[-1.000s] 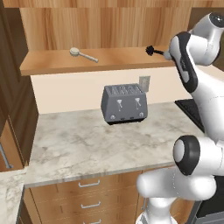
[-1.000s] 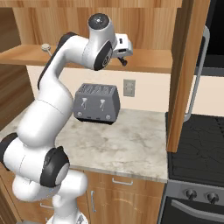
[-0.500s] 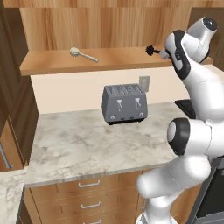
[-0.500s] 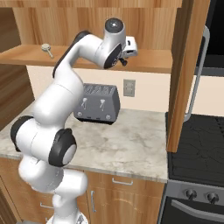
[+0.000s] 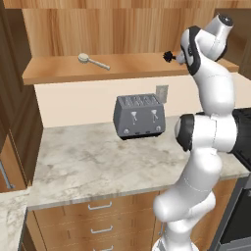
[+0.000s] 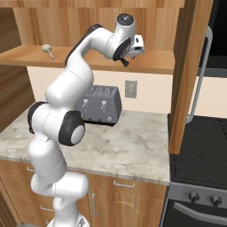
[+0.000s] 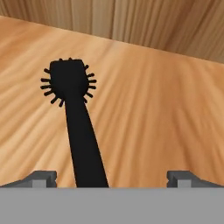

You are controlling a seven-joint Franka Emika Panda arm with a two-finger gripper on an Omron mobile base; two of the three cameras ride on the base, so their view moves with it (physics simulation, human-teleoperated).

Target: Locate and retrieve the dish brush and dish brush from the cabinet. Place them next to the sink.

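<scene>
On the cabinet's open shelf ledge [image 5: 122,73] lie both dish brushes. The pale one [image 5: 93,60] [image 6: 47,48] rests toward the left. The all-black one [image 5: 169,56] lies toward the right, just in front of my hand. In the hand view the black brush [image 7: 74,109] points away from me, bristly head far and handle running down between my fingertips. My gripper [image 7: 112,178] is open, low over the shelf. The handle stands nearer the left finger [image 7: 41,178], and neither finger touches it. The sink is out of view.
A grey toaster [image 5: 139,116] stands on the marble counter [image 5: 88,162] below the shelf, beside a wall outlet [image 5: 162,91]. A darker tall cupboard side [image 6: 188,75] with a steel bar handle and a black stove [image 6: 199,142] close off the right. Drawer fronts [image 5: 100,206] run beneath the counter.
My arm has drawn more upright and the hand has edged farther in over the shelf toward the black brush. The jaws stayed open and both brushes lie where they were.
</scene>
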